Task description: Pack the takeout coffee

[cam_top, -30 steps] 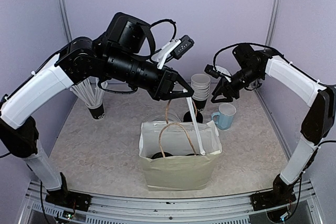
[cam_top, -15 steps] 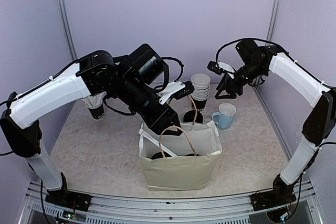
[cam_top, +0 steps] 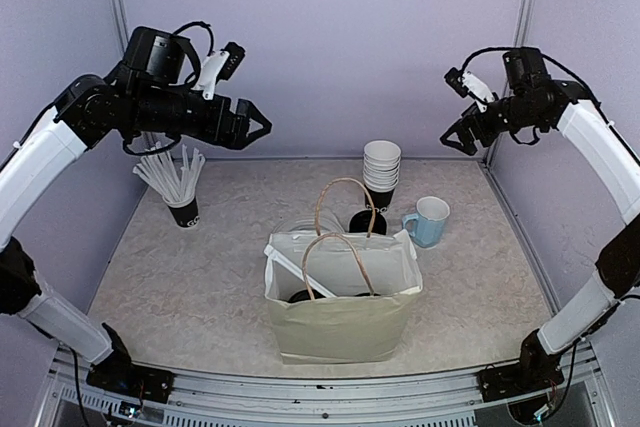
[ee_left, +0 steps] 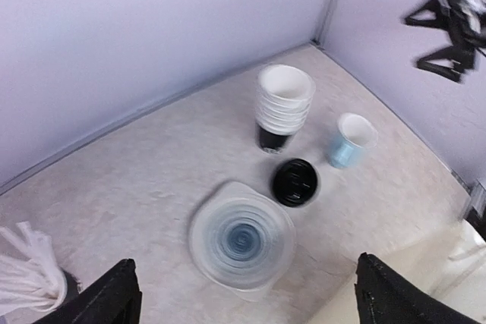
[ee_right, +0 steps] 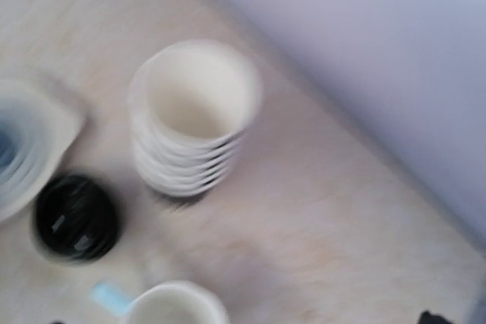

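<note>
As the left gripper (cam_top: pixel 256 131) is pulling up and away from the paper bag (cam_top: pixel 340 332), jaws now apart and its white straw (cam_top: pixel 295 267) lying inside, the right gripper (cam_top: pixel 453 138) is retreating too (its jaws also apart); the takeout coffee (cam_top: pixel 366 222) is already standing in the bag.

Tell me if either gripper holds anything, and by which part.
Nothing is held: the left gripper and the right gripper are both open and empty, raised high.
</note>
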Available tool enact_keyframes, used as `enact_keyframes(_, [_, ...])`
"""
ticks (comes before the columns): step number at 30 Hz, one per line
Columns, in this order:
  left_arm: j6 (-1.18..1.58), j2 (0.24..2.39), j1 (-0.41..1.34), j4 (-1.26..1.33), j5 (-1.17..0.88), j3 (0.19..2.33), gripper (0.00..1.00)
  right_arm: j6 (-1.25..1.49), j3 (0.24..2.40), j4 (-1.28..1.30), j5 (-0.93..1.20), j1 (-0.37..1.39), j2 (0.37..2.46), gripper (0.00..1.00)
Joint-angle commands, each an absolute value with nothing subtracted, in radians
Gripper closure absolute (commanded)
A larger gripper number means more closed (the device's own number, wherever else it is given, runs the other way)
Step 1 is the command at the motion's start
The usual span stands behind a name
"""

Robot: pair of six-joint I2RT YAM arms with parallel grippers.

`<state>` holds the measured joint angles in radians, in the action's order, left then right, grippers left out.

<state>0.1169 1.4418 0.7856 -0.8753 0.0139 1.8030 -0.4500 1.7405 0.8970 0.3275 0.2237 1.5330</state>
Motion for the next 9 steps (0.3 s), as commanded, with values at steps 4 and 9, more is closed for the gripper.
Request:
enact_keyframes(4, [0.225, 1.321, 0.571, -0.562, 0.280, 1.570, 0.01, -0.292, 1.564, 0.634, 0.234, 0.199, 1.357, 0.00])
enact_keyframes(9, [0.202, 1.283, 0.552, -0.487, 0.417, 1.476, 0.01, -0.278, 1.462, 0.576, 0.233, 0.198, 1.300, 0.00])
